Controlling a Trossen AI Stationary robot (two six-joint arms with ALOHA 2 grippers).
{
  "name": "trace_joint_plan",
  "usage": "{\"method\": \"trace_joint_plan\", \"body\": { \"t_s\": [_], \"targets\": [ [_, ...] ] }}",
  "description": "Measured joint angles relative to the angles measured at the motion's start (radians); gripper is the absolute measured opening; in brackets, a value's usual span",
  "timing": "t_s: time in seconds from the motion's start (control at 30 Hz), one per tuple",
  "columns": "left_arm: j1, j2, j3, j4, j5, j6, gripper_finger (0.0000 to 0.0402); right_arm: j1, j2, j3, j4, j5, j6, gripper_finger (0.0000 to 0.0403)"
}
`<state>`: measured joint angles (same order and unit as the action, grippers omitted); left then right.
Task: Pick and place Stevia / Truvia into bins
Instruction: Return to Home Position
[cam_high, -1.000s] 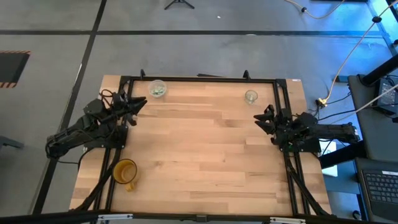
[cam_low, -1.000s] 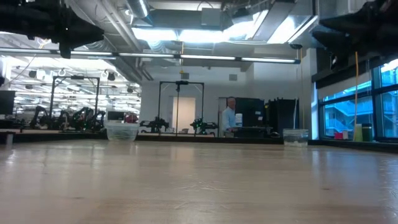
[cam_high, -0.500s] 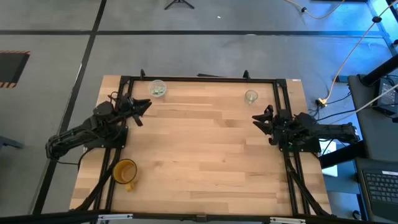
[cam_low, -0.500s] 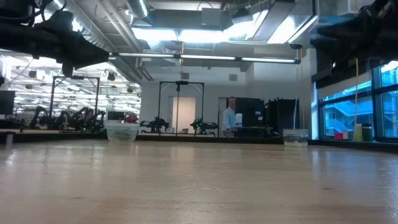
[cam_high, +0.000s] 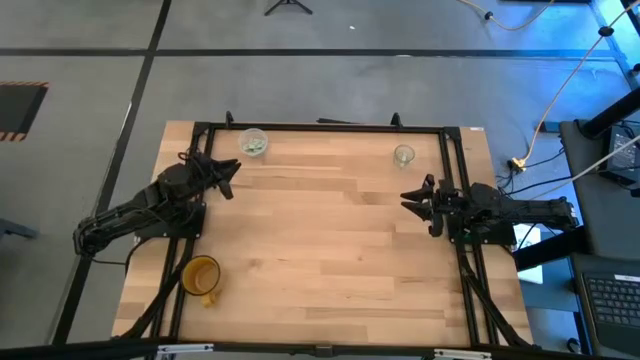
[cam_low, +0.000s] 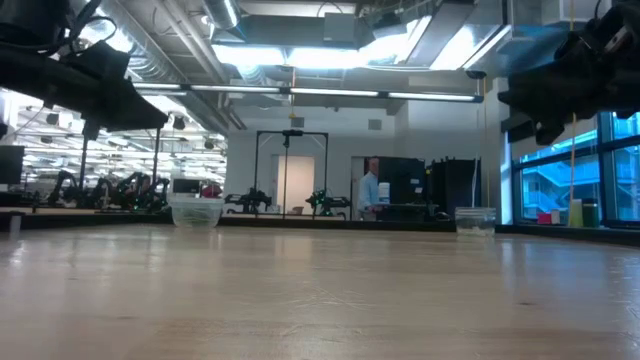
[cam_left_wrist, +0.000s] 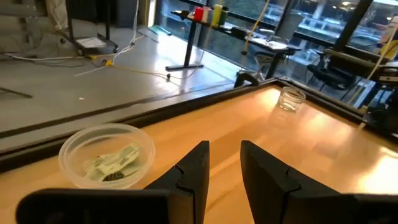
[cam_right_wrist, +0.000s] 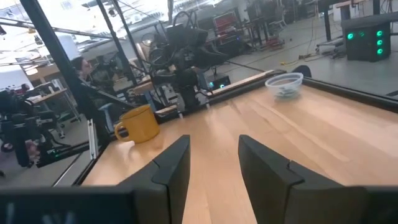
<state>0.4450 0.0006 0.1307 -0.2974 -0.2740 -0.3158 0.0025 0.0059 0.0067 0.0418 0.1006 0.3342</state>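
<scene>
The Stevia sachets (cam_left_wrist: 115, 163), whitish with green print, lie piled in the wider cloudy cup (cam_left_wrist: 107, 155), which stands on its base at the table's far left (cam_high: 253, 143). The narrower clear cup (cam_high: 403, 155) stands at the far right (cam_left_wrist: 291, 98). My left gripper (cam_high: 228, 172) hovers over the left edge just short of the wide cup, open, nothing between its fingers (cam_left_wrist: 224, 162). My right gripper (cam_high: 410, 197) hovers at the right edge, nearer than the clear cup, open and bare (cam_right_wrist: 214, 162). Both sit high above the table in the low view.
A yellow-orange mug (cam_high: 200, 276) stands at the near left (cam_right_wrist: 142, 123). A black frame rail (cam_high: 320, 127) runs around the table. The wooden top (cam_high: 330, 240) lies between the arms. A person (cam_low: 370, 188) stands far off in the room.
My left gripper has sunk and tipped down toward level, its fingers still aimed toward the wide cup. My right gripper has tipped down to level and dropped lower in the low view. Neither has opened, shut or touched anything. The cups and sachets have stayed put.
</scene>
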Motion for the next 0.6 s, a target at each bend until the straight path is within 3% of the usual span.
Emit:
{"method": "trace_joint_plan", "body": {
  "t_s": [0.6],
  "targets": [
    [0.000,0.000,0.000,0.001,0.005,0.022,0.0086,0.000,0.000,0.000,0.000,0.000,-0.002,0.0140]
  ]
}}
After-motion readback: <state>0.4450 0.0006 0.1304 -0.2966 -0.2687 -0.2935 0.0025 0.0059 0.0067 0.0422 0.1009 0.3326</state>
